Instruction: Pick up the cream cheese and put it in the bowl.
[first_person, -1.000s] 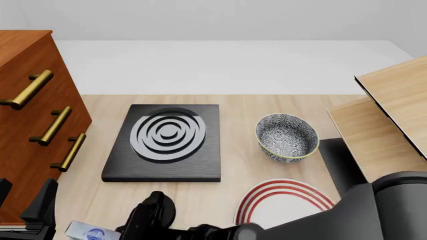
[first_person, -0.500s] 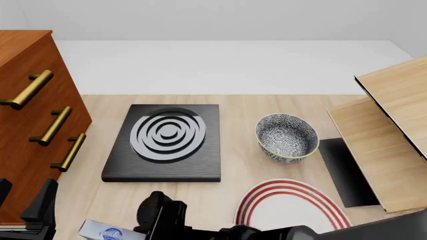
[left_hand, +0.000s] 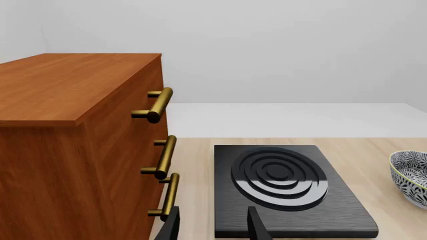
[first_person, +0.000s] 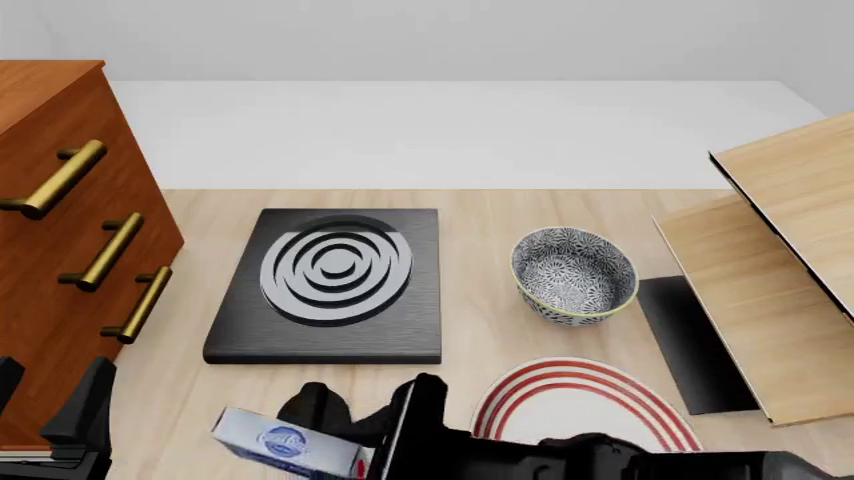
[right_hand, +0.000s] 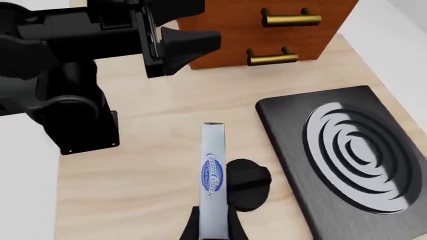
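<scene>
The right gripper (right_hand: 212, 231) was clamped on the cream cheese (first_person: 290, 443), holding the box on edge above the near edge of the table (first_person: 467, 215), left of centre; in the right wrist view the box (right_hand: 213, 179) stood narrow side up between the two fingers. The bowl (first_person: 574, 274) sat toward the right side of the table, well apart from the box, just beyond the red-ringed plate (first_person: 577, 408) at the near edge. The black burner plate (first_person: 335, 285) lay mid-table, left of the bowl. The left gripper (left_hand: 213, 227) hung with its fingers apart beside the wooden drawer cabinet (left_hand: 73, 140), holding nothing.
</scene>
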